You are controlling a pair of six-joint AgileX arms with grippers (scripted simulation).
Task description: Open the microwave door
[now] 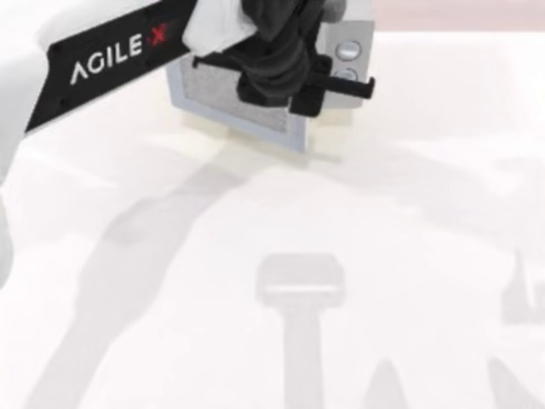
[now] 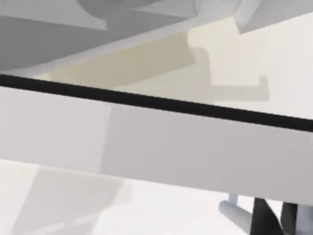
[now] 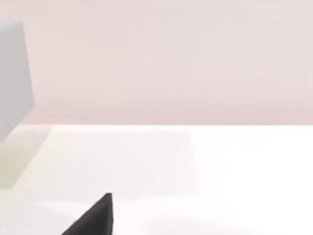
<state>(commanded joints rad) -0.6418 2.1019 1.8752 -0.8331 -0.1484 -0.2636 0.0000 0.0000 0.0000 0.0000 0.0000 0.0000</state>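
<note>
With the microwave (image 1: 281, 94) at the table's far edge, my left gripper (image 1: 285, 72) sits over the microwave door (image 1: 234, 102), finger state indeterminable, door apparently ajar with most swing remaining; my right arm is parked out of view.

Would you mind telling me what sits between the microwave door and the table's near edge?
Nothing does: in the top view the table before the microwave door is bare but for shadows. The left gripper hangs over the door.
</note>
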